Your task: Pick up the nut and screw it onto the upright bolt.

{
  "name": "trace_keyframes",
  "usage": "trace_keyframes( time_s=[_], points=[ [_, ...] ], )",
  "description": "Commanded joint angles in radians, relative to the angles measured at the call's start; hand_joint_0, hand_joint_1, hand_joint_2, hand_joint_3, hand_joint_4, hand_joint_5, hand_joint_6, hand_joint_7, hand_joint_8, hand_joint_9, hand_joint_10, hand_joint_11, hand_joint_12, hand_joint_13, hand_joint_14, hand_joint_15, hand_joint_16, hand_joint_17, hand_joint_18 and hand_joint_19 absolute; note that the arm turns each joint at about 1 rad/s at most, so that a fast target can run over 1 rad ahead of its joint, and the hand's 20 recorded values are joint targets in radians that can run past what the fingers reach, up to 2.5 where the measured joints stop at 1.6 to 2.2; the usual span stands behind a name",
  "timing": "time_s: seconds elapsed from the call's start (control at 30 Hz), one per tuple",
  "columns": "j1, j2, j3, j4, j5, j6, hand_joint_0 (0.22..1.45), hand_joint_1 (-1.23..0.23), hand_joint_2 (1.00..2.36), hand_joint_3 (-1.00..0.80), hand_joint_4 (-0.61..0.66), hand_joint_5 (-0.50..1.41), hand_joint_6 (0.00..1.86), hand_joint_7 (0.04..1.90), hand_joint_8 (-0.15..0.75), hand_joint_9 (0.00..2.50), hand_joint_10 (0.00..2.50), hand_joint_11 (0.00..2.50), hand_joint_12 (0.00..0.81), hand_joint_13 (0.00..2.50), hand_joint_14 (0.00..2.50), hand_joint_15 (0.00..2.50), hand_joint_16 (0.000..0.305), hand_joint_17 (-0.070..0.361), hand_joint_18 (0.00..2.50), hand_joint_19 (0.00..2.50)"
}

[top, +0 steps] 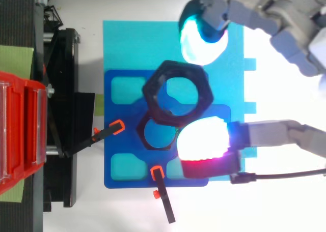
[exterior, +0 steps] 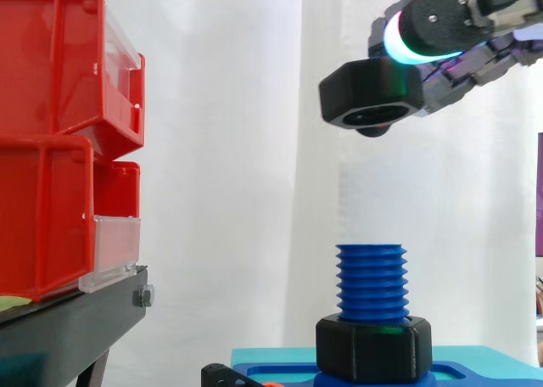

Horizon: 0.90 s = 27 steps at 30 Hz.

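A black hex nut (exterior: 370, 97) hangs tilted in the air, up and slightly right of the upright blue threaded bolt (exterior: 371, 281), well clear of its top. My hand (exterior: 450, 22) comes in from the upper right, shut on the nut, with a cyan-glowing pad on its upper side. From above, the held nut (top: 154, 92) sits pinched between two glowing fingertips (top: 204, 38), one on each side. A second black nut (exterior: 372, 349) rests at the bolt's foot, partly hidden under the held one in the top view.
The bolt stands on a blue fixture (top: 122, 166) over a cyan plate (top: 122, 44). Two black clamps with orange tips (top: 117, 127) hold the fixture. Stacked red bins (exterior: 51, 149) sit on a black stand (exterior: 68, 319) to the left.
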Motion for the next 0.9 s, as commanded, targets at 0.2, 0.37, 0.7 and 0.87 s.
trace_keyframes(
  time_s=[0.2,0.37,0.7,0.87],
  points=[
    [-0.002,-0.056,0.0,0.038,-0.04,-0.003,0.52,-0.64,1.0,-0.47,0.3,-0.19,0.59,1.23,0.3,0.46,0.01,0.26,0.342,0.43,0.0,0.0,0.043,0.097,0.41,0.01],
    [0.006,-0.056,0.0,-0.001,-0.043,-0.002,0.52,-0.64,1.0,-0.47,0.3,-0.19,0.59,1.23,0.301,0.46,0.01,0.27,0.342,0.43,0.0,0.0,0.043,0.097,0.41,0.01],
    [0.015,-0.058,-0.002,-0.017,-0.043,0.003,0.52,-0.64,1.0,-0.47,0.3,-0.19,0.58,1.23,0.302,0.46,0.01,0.26,0.342,0.43,0.0,0.0,0.043,0.097,0.41,0.01],
    [0.017,-0.058,-0.002,-0.034,-0.044,0.008,0.52,-0.64,1.0,-0.47,0.3,-0.19,0.58,1.23,0.301,0.46,0.01,0.26,0.341,0.43,0.0,0.0,0.043,0.096,0.41,0.01]
  ],
)
